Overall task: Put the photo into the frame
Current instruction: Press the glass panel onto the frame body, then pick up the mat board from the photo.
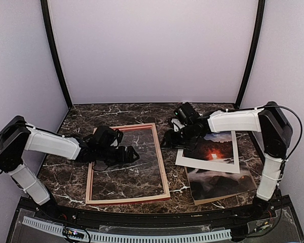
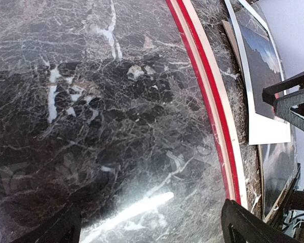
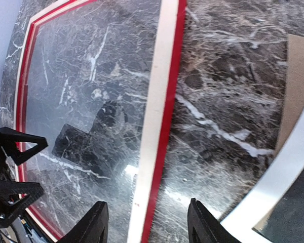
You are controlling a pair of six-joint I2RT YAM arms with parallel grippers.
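The frame (image 1: pixel 162 163) lies flat at centre-left with its pale wood back up and glass inside. The photo (image 1: pixel 220 183) lies to its right, its upper part covered by a white mat (image 1: pixel 234 152) whose window shows the orange glow. My left gripper (image 1: pixel 134 154) hovers open and empty over the frame's glass; the left wrist view shows its open fingers (image 2: pixel 248 225) beside the red rail (image 2: pixel 213 116). My right gripper (image 1: pixel 166 142) is open and empty at the frame's right rail. In the right wrist view it (image 3: pixel 148 225) straddles that rail (image 3: pixel 159 126).
A brown backing board (image 1: pixel 202 201) lies under the photo, with its edge showing in the right wrist view (image 3: pixel 296 91). The mat shows in the left wrist view (image 2: pixel 266 134) and the right wrist view (image 3: pixel 273 177). Purple walls enclose the marble table (image 1: pixel 71 172).
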